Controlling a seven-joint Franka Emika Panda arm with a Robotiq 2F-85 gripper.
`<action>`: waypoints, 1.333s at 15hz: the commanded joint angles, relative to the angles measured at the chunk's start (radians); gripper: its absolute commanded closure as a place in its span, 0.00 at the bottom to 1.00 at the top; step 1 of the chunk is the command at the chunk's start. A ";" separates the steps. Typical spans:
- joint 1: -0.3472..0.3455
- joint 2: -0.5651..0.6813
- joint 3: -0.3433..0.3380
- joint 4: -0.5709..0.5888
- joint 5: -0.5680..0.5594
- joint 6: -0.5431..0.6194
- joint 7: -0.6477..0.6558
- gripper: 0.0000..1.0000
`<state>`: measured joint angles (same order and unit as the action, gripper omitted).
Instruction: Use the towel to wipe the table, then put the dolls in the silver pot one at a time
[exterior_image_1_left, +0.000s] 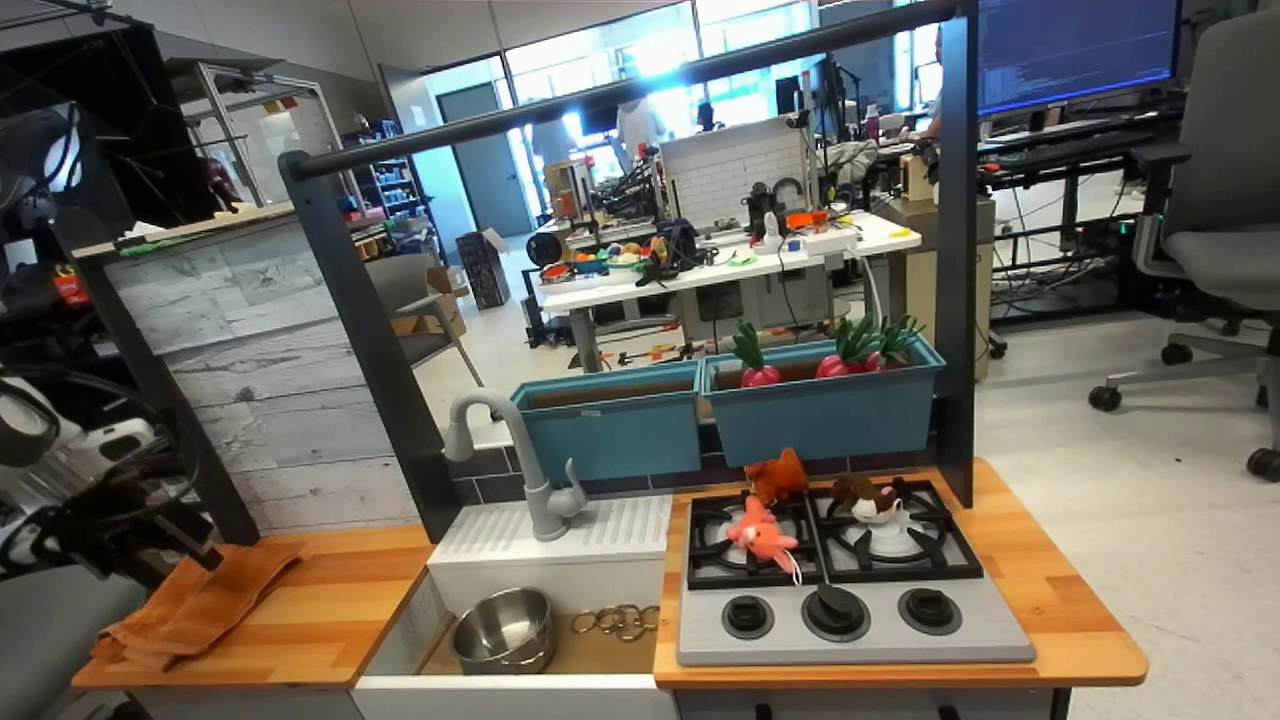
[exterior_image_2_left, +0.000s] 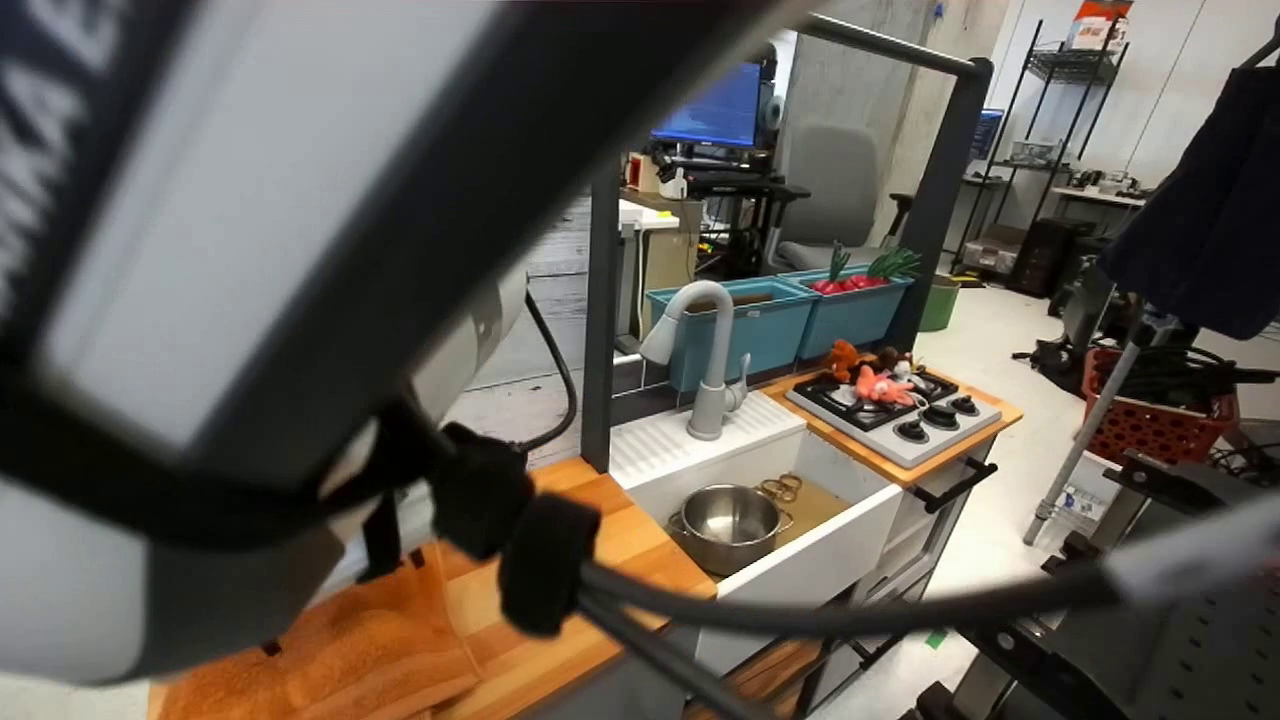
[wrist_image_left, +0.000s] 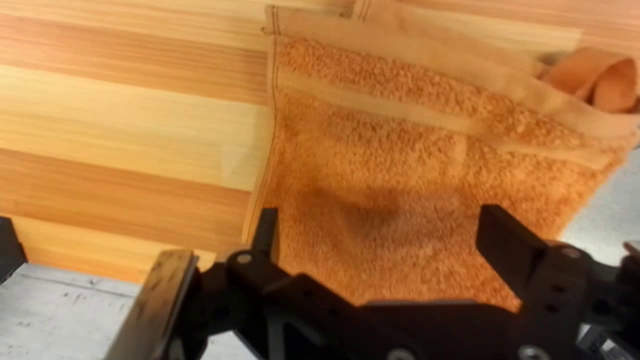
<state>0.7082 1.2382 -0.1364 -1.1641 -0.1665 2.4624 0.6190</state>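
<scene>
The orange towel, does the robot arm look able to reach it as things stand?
Probably yes: the wrist view shows the gripper open above the orange towel, with nothing visible between them. Whether they touch is unclear.

Pot (exterior_image_1_left: 503, 632) in sink (exterior_image_1_left: 510, 698) between towel (exterior_image_1_left: 205, 610) and 3 dolls (exterior_image_1_left: 765, 541)

At eight o'clock in an exterior view, the towel (exterior_image_1_left: 200, 608) is coloured orange and the table (exterior_image_1_left: 340, 602) is striped in honey and brown. At seven, the pot (exterior_image_1_left: 503, 630) is toned silver; between four and five, the dolls (exterior_image_1_left: 765, 540) are coloured coral, rust-orange and brown-and-white.
</scene>
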 joint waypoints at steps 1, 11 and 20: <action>-0.017 -0.237 0.025 -0.239 0.013 -0.002 -0.039 0.00; -0.019 -0.168 0.030 -0.180 0.006 -0.032 -0.066 0.00; -0.305 -0.455 0.146 -0.551 0.165 0.039 -0.240 0.00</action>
<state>0.5434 0.9135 -0.0708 -1.5528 -0.0727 2.4579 0.4435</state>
